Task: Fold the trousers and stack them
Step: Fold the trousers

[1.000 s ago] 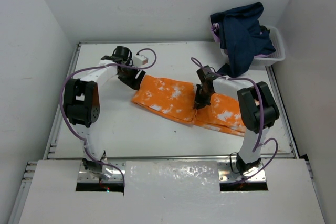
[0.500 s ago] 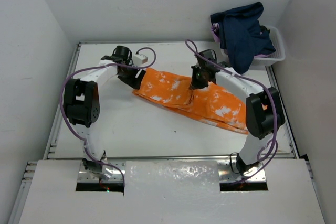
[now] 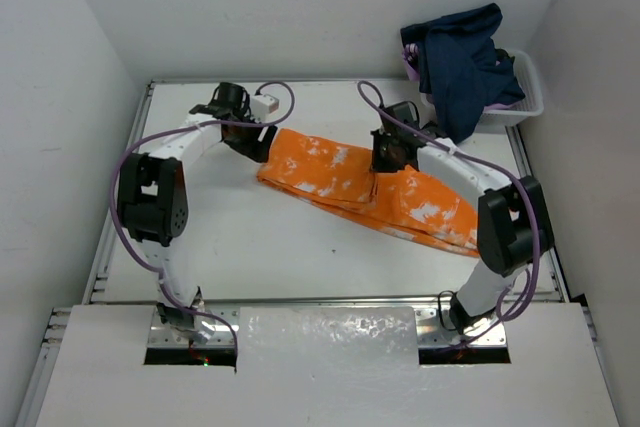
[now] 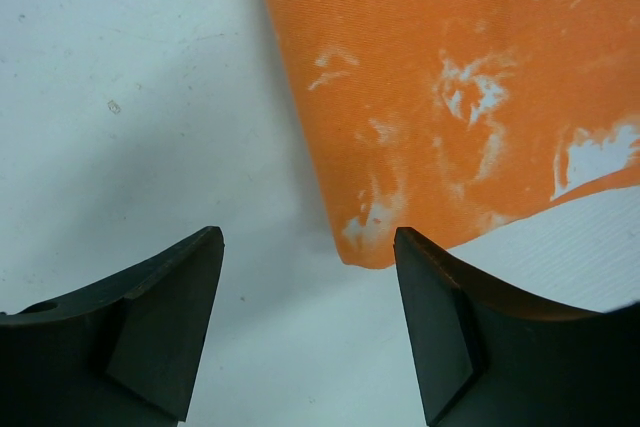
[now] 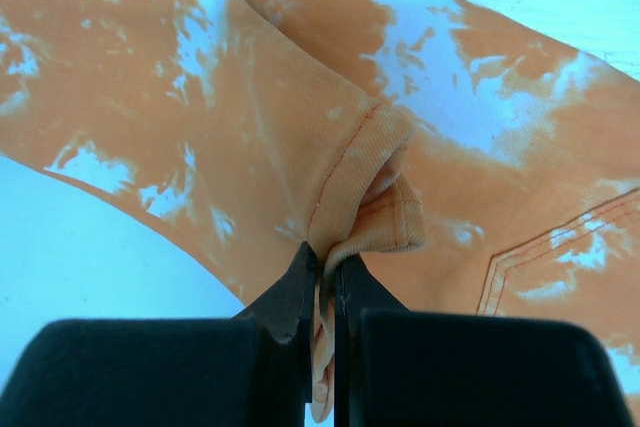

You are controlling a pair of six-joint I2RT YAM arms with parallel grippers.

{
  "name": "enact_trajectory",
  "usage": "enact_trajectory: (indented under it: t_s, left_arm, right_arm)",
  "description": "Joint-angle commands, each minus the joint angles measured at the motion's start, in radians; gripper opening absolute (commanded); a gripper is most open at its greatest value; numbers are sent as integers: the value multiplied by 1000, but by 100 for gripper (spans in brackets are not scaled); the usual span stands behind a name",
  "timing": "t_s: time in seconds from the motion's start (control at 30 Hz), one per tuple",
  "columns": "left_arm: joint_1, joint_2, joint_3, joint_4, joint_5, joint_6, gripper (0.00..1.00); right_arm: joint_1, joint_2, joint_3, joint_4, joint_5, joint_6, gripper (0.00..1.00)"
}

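Right arm reaching far: I'm pinching the trousers (image 3: 330, 175) tight in my right gripper (image 5: 326, 269).
My left gripper (image 4: 308, 247) is hovering, jaws apart, at their left end.

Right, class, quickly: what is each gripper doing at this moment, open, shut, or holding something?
Left gripper: open, holding nothing.
Right gripper: shut on a pinched fold of the trousers.

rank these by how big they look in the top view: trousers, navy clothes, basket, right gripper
1. trousers
2. navy clothes
3. basket, largely hidden under the clothes, so its place against them is unsure
4. right gripper
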Motion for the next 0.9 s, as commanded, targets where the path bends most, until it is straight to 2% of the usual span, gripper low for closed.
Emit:
enact_trajectory:
  t_s: [0.0, 0.07, 0.17, 0.2, 0.23, 0.33, 0.43, 0.57, 0.67, 0.7, 0.8, 0.87]
  left_arm:
    - [12, -34, 34, 38, 33, -38, 67]
    - [10, -23, 34, 48, 57, -65, 69]
    - [7, -2, 35, 74, 91, -96, 73]
    - [4, 12, 37, 80, 96, -100, 74]
    - [4, 18, 40, 86, 102, -110, 75]
    - [1, 63, 68, 100, 105, -142, 76]
    - [-3, 135, 97, 94, 104, -154, 79]
    - [-6, 207, 121, 80, 70, -160, 79]
    - [-5, 237, 118, 78, 42, -162, 79]
    - [-5, 244, 112, 78, 62, -163, 78]
    - [-8, 251, 91, 80, 148, -171, 66]
    - [-9, 261, 77, 75, 207, -177, 54]
  right_arm:
    - [1, 6, -64, 62, 15, 15, 0]
    - [-2, 31, -81, 68, 18, 52, 0]
    - [-9, 80, -48, 15, 57, 90, 19]
    - [-14, 89, -37, -1, 70, 97, 35]
    - [-23, 103, -31, -11, 80, 109, 45]
    - [-57, 103, -6, -76, 116, 123, 63]
    - [-66, 60, 13, -112, 162, 89, 70]
    - [-90, -32, 24, -177, 176, 48, 74]
    - [-164, -143, -40, -189, 139, 52, 75]
    - [-222, -174, -84, -192, 107, 57, 74]
    - [-343, -282, -150, -223, 91, 31, 75]
    - [-437, -343, -195, -248, 90, 0, 78]
